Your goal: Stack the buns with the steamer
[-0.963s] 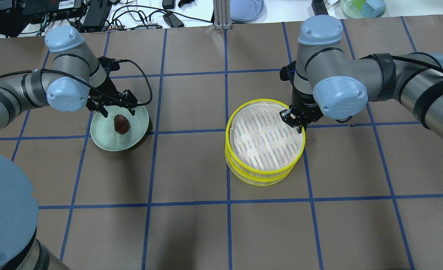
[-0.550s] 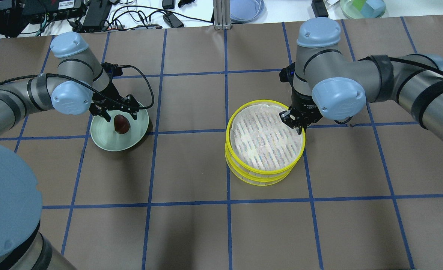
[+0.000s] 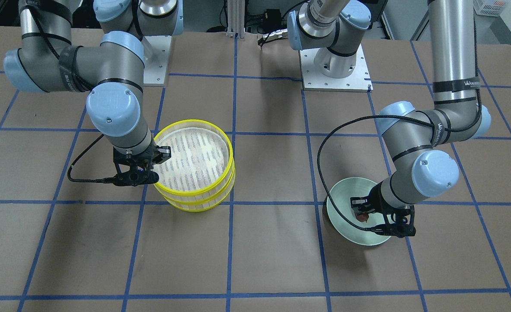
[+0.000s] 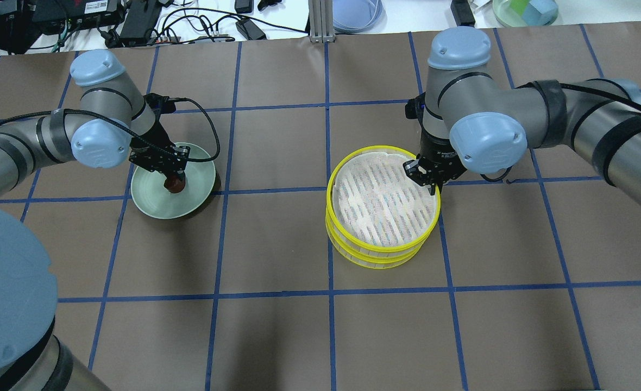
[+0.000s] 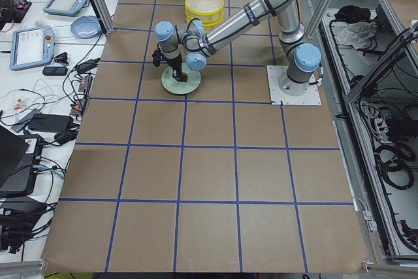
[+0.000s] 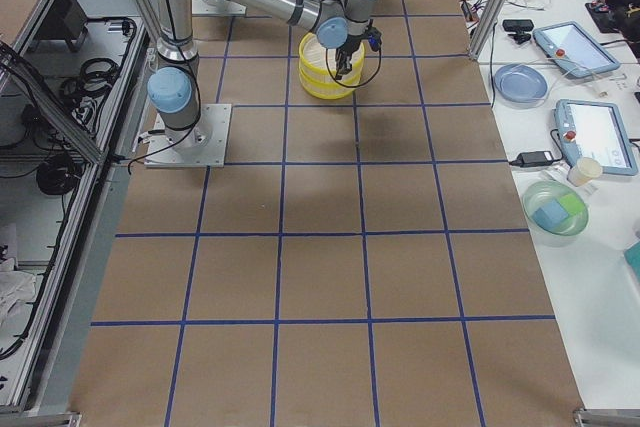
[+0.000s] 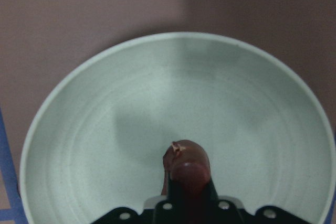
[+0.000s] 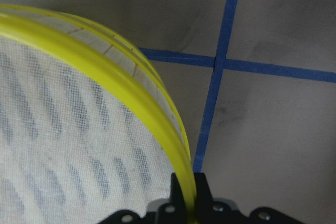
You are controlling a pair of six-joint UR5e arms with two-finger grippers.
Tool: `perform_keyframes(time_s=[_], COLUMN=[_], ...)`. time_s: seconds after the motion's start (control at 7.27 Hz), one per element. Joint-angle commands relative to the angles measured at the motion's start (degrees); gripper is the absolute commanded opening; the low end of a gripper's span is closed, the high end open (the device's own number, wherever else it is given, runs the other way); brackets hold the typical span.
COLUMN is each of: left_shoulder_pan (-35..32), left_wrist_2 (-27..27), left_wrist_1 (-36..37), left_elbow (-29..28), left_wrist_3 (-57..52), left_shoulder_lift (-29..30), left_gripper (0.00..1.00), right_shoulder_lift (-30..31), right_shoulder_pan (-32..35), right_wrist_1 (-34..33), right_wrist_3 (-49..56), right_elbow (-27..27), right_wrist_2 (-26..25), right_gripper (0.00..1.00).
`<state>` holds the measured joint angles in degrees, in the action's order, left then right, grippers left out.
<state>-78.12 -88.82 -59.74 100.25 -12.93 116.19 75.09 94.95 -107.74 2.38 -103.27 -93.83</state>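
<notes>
The dark reddish-brown bun (image 4: 176,185) stands on the pale green plate (image 4: 152,198). My left gripper (image 4: 171,175) is down over the plate and closing on the bun, which also shows in the left wrist view (image 7: 186,167) and the front view (image 3: 363,215). The steamer's two yellow-rimmed trays (image 4: 383,203) are stacked mid-table, and the top tray's floor is bare. My right gripper (image 4: 427,177) is shut on the top tray's yellow rim (image 8: 181,182) at its right edge. The cream-white bun is not in view.
Blue tape lines grid the brown table. Beyond its far edge lie cables, a blue dish (image 4: 356,13) and a green bowl with blocks (image 4: 524,11). The two arm bases (image 3: 335,65) stand at the robot's side of the table.
My left gripper, open around the brown bun before, has lowered and is closing on it. My right gripper stays shut on the tray rim, almost unmoved.
</notes>
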Motion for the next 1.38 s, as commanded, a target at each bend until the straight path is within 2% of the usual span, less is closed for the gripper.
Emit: perform_keyframes(time_s=[0.0, 0.41, 0.69, 0.83, 1.1, 1.24], left_shoulder_pan=[-0.6, -3.3, -12.0, -17.6, -27.0, -30.0], left_wrist_2=[0.5, 4.4, 3.9, 3.8, 4.5, 4.4], left_wrist_1=[-0.5, -5.5, -8.6, -12.1, -11.5, -11.4], left_elbow=[-0.5, -1.0, -3.2, -6.4, -7.3, -7.3], left_wrist_3=[-0.2, 1.3, 13.0, 21.2, 37.6, 41.2], left_shoulder_lift=[-2.4, -9.8, -14.9, -15.8, -15.5, -15.4], left_gripper=[0.00, 0.00, 0.00, 0.00, 0.00, 0.00], right_shoulder_lift=[-0.1, -0.5, -0.4, 0.4, 5.5, 8.9], right_shoulder_pan=[0.5, 1.3, 1.3, 1.1, 0.3, -0.2], right_wrist_1=[0.1, 0.1, 0.0, -0.4, 1.7, 4.4], right_wrist_3=[-0.2, -0.1, -0.2, -0.1, -0.2, -0.2], right_elbow=[0.0, 0.0, 0.4, 0.7, 4.4, 7.4], right_wrist_2=[-0.1, -0.4, -1.3, -1.3, -1.5, -1.3], right_gripper=[0.00, 0.00, 0.81, 0.99, 1.00, 1.00])
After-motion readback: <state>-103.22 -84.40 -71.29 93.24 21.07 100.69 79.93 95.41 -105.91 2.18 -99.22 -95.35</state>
